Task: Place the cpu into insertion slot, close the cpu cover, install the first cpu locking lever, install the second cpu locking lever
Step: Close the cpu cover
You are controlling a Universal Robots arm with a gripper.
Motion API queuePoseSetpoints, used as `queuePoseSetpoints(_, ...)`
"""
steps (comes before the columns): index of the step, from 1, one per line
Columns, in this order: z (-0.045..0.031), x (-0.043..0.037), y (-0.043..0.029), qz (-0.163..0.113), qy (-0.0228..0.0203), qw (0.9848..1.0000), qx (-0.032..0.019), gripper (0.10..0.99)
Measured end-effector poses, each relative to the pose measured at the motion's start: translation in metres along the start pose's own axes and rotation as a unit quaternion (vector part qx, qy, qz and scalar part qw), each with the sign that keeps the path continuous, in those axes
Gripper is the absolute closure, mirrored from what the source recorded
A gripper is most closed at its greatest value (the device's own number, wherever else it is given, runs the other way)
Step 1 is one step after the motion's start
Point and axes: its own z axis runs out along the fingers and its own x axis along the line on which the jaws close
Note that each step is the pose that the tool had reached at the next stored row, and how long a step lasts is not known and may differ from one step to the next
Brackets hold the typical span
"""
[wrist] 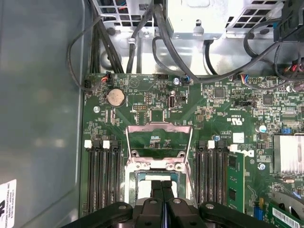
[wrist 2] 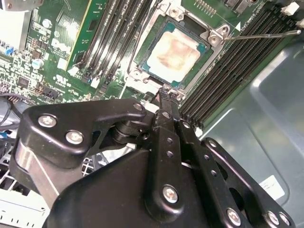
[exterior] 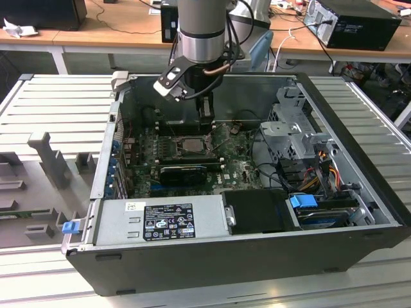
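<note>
The cpu, a square chip with a smeared silver top, lies seated in the insertion slot on the green motherboard. In the first wrist view the metal cpu cover is swung open on the far side of the slot, and the cpu shows just past the fingertips. A thin locking lever sticks out free beside the slot. My gripper is shut with nothing in it, hovering close over the slot's edge. In the exterior view the gripper hangs inside the case just behind the slot.
Black memory slots flank the socket on both sides. Bundled black cables and a metal drive cage lie around the board. The grey case wall stands close on one side. A power supply fills the case's front.
</note>
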Motion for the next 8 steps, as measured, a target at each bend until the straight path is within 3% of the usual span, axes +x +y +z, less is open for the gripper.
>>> queuePoseSetpoints(8,-0.0006,-0.0001,0.0079,0.000,0.0000,1.0000,0.0000,0.980)
